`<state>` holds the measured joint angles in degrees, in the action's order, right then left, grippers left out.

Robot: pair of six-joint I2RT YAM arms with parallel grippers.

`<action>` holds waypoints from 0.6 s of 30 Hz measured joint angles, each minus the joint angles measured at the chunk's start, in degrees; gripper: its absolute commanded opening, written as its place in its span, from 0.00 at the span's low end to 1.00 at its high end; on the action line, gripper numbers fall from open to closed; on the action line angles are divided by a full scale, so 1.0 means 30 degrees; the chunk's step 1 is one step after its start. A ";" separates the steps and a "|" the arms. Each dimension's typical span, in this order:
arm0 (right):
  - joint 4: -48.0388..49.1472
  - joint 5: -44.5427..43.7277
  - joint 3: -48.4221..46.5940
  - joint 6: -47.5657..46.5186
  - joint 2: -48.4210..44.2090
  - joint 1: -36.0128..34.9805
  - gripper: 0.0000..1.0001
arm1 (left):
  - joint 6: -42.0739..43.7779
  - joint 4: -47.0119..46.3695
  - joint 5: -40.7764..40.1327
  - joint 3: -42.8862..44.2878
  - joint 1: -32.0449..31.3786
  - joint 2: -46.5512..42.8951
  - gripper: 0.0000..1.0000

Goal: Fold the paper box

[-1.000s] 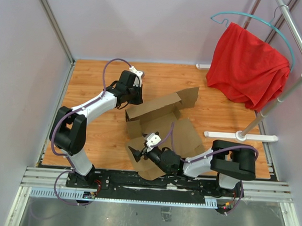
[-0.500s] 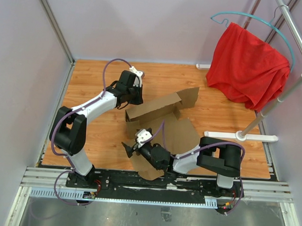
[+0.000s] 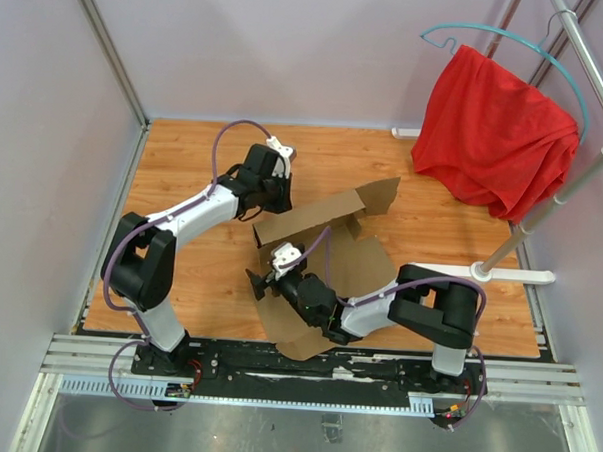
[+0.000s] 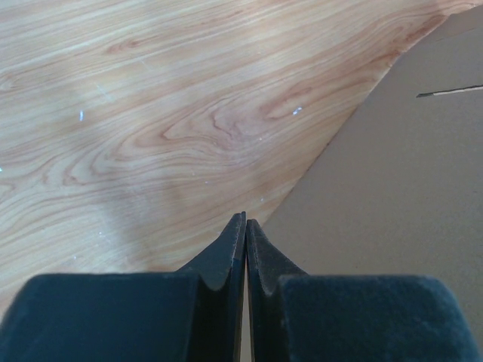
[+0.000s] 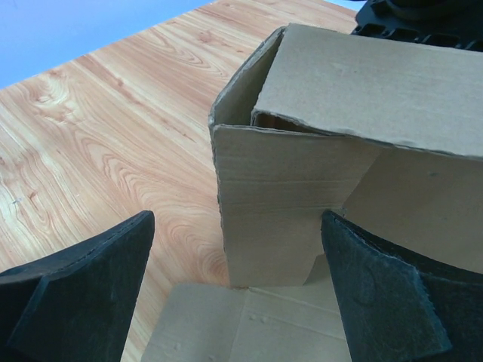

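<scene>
Reaching leftward along the near edge of the table [image 3: 185,151], the right gripper [image 3: 256,284] sits low at the near-left corner of the paper box [image 3: 326,227], with its jaws spread wide and holding nothing. In its wrist view the short end wall [image 5: 279,204] stands upright straight ahead of the right gripper [image 5: 238,219], centred in the gap but not touching either finger. A flat near flap [image 5: 249,332] lies beneath.

The box rests mid-table, half formed. Its long axis runs from near-left to far-right, with the long far wall raised and the near panels lying flat on the wood.

Farther back, the left gripper [image 3: 266,202] is at the far-left corner of the box. Its wrist view shows the jaws pressed together with nothing visible between them, and the box's cardboard [image 4: 392,188] lies just to the right of the left gripper [image 4: 246,222].

My judgement is that the right arm is better placed to act on the end wall, which lies directly ahead of its open jaws. A red cloth [image 3: 491,134] hangs far right, well apart.
</scene>
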<state>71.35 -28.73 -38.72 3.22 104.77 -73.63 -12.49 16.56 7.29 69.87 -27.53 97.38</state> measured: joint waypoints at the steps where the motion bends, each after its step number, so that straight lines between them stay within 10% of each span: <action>1: -0.0007 0.0000 -0.0095 0.0015 0.0146 0.0007 0.92 | 0.0000 0.0000 0.0058 0.0000 -0.0073 0.0022 0.07; 18: 0.2812 0.0262 -0.1180 0.0022 0.3861 0.1479 0.50 | -0.0138 0.0000 0.0495 0.0102 -0.0299 0.0372 0.07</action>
<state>79.79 -27.94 -42.26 3.29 116.36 -69.19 -12.91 16.56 8.78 70.17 -28.42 98.50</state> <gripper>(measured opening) 0.563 0.071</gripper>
